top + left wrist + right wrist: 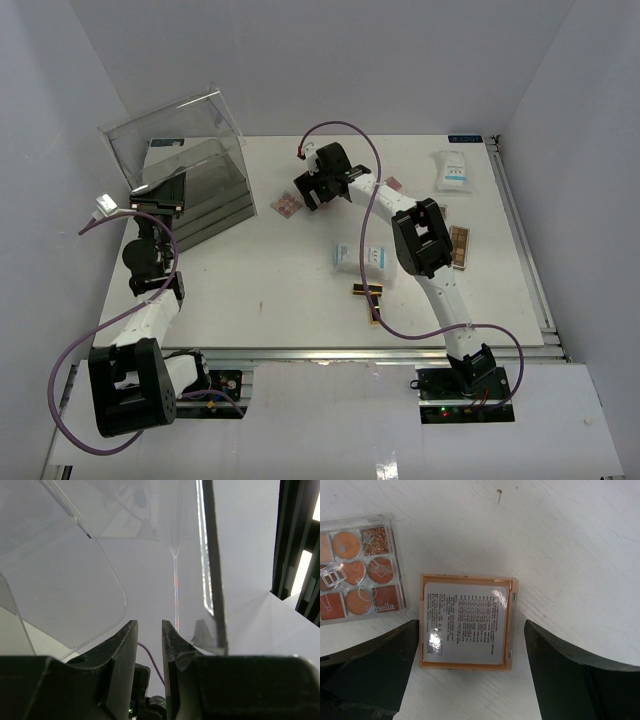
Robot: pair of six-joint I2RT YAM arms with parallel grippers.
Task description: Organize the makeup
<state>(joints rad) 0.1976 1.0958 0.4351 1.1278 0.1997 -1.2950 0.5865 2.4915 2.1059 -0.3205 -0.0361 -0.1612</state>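
Note:
My right gripper [471, 630] hangs open over a square orange-framed eyeshadow palette [465, 625] that lies label side up on the table, one finger on each side and neither touching it. Just to its left lies a clear-lidded palette [357, 570] with round pans, also seen in the top view [287, 204]. In the top view this gripper [312, 190] is at the table's far middle. My left gripper [150, 625] is at the clear plastic box [190, 165], jaws a narrow gap apart with nothing seen between them. One finger [172, 640] lies beside a clear wall [212, 580].
Two white-blue sachets lie at the far right [452, 168] and mid-table [362, 258]. A long palette [459, 247] sits right of my right arm, and black-and-gold lipstick tubes [372, 296] lie nearer the front. A small pink palette [393, 183] rests behind the arm.

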